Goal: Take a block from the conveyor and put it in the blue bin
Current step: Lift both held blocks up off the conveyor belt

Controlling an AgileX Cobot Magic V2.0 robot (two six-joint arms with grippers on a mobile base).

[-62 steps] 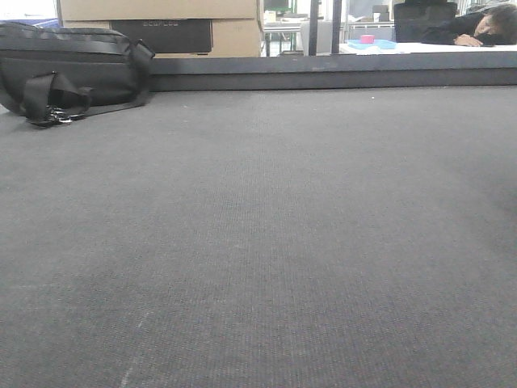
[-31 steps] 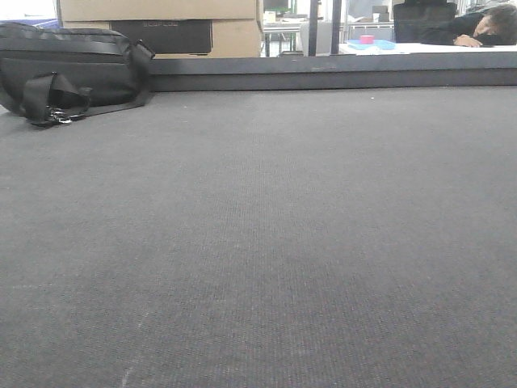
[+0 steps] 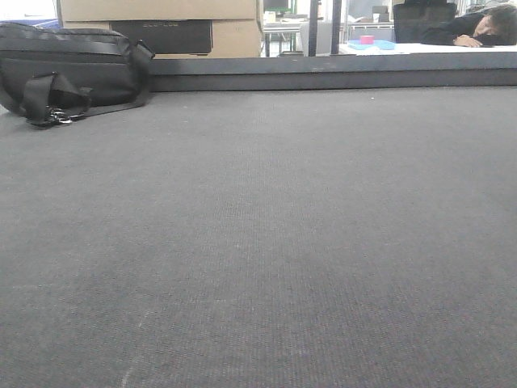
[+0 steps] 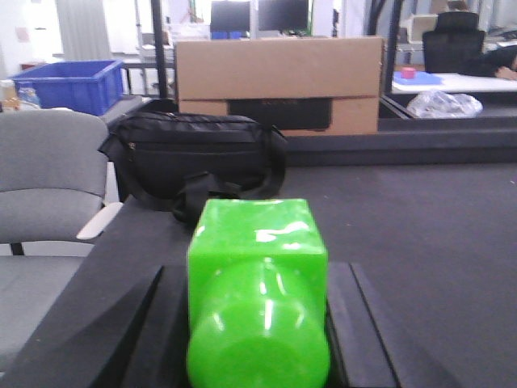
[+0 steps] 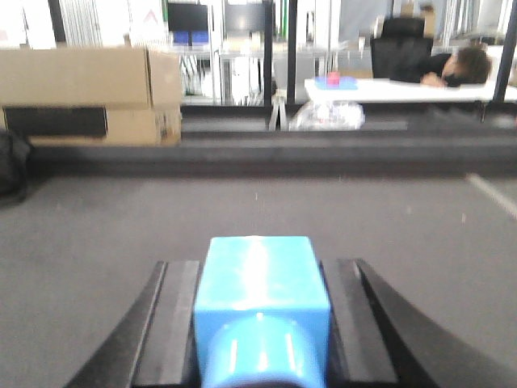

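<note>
Left wrist view: glossy green block, cube-shaped, in left tool.

A cardboard box stands at the back. In front of the box, toward its left end, lies a black bag with a strap. A grey chair sits farther left of the box. To the box's right lies crumpled clear plastic. Beyond that, a person slumps head-down on a white table.
</note>
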